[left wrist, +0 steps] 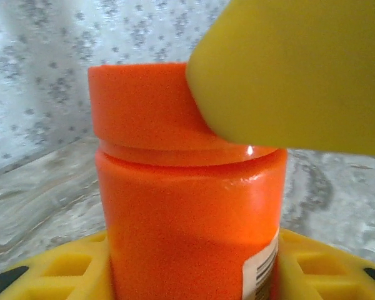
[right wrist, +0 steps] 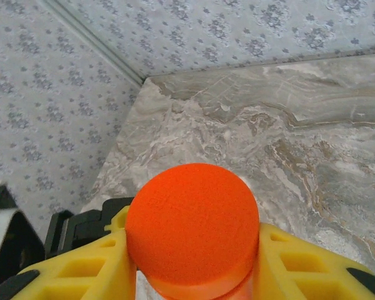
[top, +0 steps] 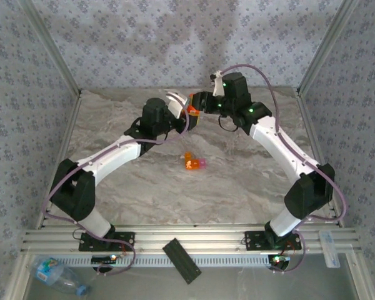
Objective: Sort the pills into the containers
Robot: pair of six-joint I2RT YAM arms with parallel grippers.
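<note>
Left wrist view: left hand (left wrist: 190, 278) grips the pill bottle (left wrist: 181, 206), right hand (right wrist: 194, 278) clamps its cap (right wrist: 194, 219), label (left wrist: 262, 269) cut off.

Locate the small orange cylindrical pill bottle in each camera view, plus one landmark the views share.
Top external: small orange cylindrical pill bottle sits upper centre of the picture.
Left wrist: it fills the centre, seen side-on.
Right wrist: bottom centre, seen from above.
Shared landmark: the grey marble-patterned tabletop, behind the bottle at left and stretching beyond it.
</note>
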